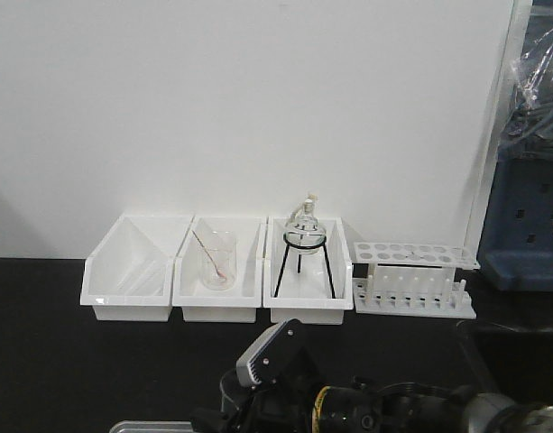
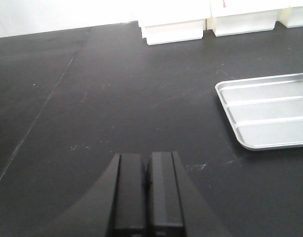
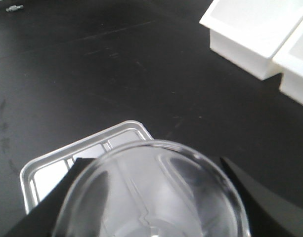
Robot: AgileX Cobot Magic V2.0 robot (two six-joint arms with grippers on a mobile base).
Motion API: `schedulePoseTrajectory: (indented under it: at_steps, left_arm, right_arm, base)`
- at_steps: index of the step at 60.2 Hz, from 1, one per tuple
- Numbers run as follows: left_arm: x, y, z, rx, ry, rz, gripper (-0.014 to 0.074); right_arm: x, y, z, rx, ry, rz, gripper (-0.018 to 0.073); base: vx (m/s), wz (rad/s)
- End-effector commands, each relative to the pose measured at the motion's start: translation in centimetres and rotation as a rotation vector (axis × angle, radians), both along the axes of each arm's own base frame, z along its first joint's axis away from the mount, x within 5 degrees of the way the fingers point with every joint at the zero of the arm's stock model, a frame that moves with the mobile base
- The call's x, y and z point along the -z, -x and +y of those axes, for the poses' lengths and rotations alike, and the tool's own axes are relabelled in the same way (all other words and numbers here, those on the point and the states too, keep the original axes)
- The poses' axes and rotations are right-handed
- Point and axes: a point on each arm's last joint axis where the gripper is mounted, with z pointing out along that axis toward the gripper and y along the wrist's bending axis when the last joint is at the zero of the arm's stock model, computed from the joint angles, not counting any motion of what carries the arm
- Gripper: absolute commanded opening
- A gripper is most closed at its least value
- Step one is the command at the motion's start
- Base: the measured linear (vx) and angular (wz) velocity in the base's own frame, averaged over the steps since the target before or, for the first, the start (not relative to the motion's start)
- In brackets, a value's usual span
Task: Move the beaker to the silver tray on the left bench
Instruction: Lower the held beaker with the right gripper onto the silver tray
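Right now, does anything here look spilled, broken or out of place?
Nothing stands out. The three white plastic bins sit in a straight row, the round glass flask stands upright, the shallow silver metal tray lies flat, and the right gripper holds the small clear glass beaker. No spills show.

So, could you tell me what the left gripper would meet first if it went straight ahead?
Probably the bare left bench; the left gripper aims clear of the silver tray, though depth is unclear.
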Motion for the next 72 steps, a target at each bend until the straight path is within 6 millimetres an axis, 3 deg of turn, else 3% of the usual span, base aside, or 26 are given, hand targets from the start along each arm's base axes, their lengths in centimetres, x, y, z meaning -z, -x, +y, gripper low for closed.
schedulePoseTrajectory:
  at_steps: [1, 12, 29, 44, 54, 72]
  left_arm:
    - [-0.1, -0.2, -0.1, 0.010, 0.005, -0.069, 0.0001]
    - [-0.1, -0.2, -0.1, 0.010, 0.005, -0.069, 0.0001]
    - [-0.1, -0.2, -0.1, 0.010, 0.005, -0.069, 0.0001]
    - [-0.1, -0.2, -0.1, 0.010, 0.005, -0.069, 0.0001]
    - [-0.1, -0.2, -0.1, 0.010, 0.005, -0.069, 0.0001]
    - [-0.1, -0.2, -0.1, 0.010, 0.005, -0.069, 0.0001]
  right_arm:
    - [-2.0, -0.7, 1.4, -0.020, -0.117, -0.069, -0.0011]
    - [1.6, -1.6, 3.2, -0.049, -0.055, -0.046, -0.0011]
    - [5.5, -2.3, 3.6, -0.042, -0.017, 0.021, -0.0001]
    - [6.4, -2.5, 3.6, 0.003, -0.032, 0.059, 0.0060]
    - [6.3, -2.6, 3.5, 0.032, -0.058, 0.071, 0.0192]
    - [5.8, -2.3, 3.8, -0.025, -0.096, 0.039, 0.0591]
  base:
    - [0.00, 0.00]
    - [0.00, 0.00]
    - [0.00, 0.00]
    - [0.00, 0.00]
    - [0.00, 0.00]
    - [0.00, 0.00]
